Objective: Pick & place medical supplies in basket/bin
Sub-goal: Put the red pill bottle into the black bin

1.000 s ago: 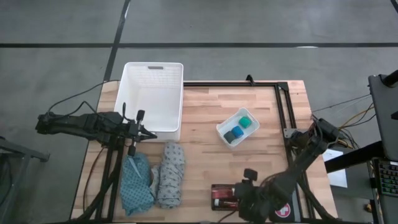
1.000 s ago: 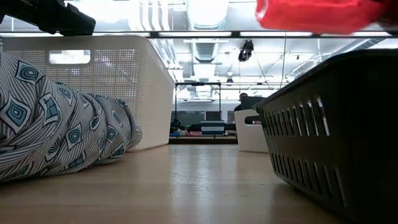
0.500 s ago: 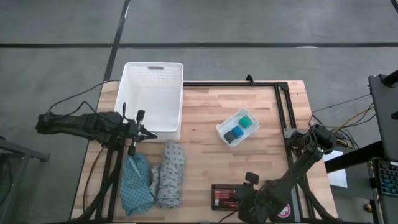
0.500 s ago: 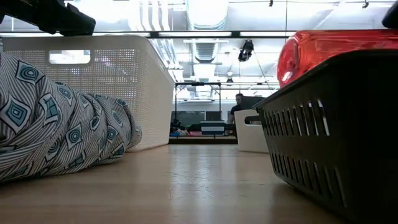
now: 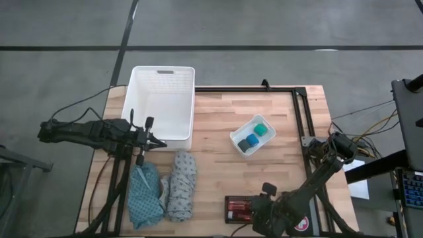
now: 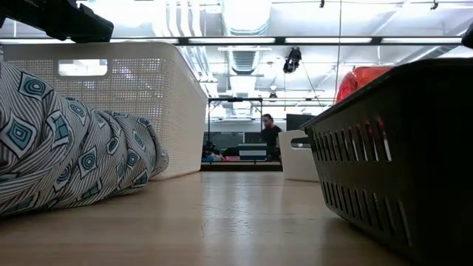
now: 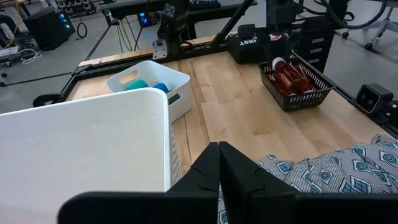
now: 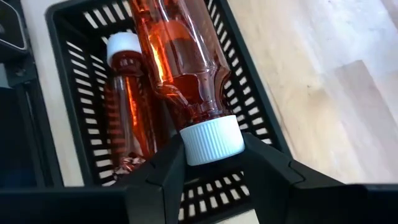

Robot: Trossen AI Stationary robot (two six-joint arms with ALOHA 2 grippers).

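Note:
My right gripper (image 8: 212, 149) is at the table's near edge, over a black slotted bin (image 5: 228, 210), shut on a red bottle (image 8: 180, 56) with a white cap. In the low view the bottle's top (image 6: 362, 74) shows just above the bin's rim. Another red bottle (image 8: 127, 106) lies in the bin. My left gripper (image 5: 155, 141) waits shut beside the white basket's (image 5: 162, 76) near-left corner. The teal cloth (image 5: 144, 195) and the grey patterned cloth (image 5: 182, 185) lie on the table near it. The blue piece (image 5: 250, 143) and the green piece (image 5: 262, 131) sit in a small white tray (image 5: 236, 135). My right gripper pinches the bottle's white cap (image 8: 211, 140) between its two fingers (image 8: 168, 168), one on each side. The bottle's body points away from the fingers, over the black bin (image 8: 68, 81) and above the bottle lying there. Its far end is out of the wrist view.
A black metal frame (image 5: 301, 112) runs along the table's far and right sides. A black pouch (image 5: 301, 223) lies under my right arm. Bare wood lies between the cloths, the tray and the bin. A person (image 6: 270, 133) stands in the room far behind.
My right gripper has gone down with the red bottle: in the low view the bottle has dropped from the top of the picture to just above the black bin's rim. The gripper has stayed shut on it.

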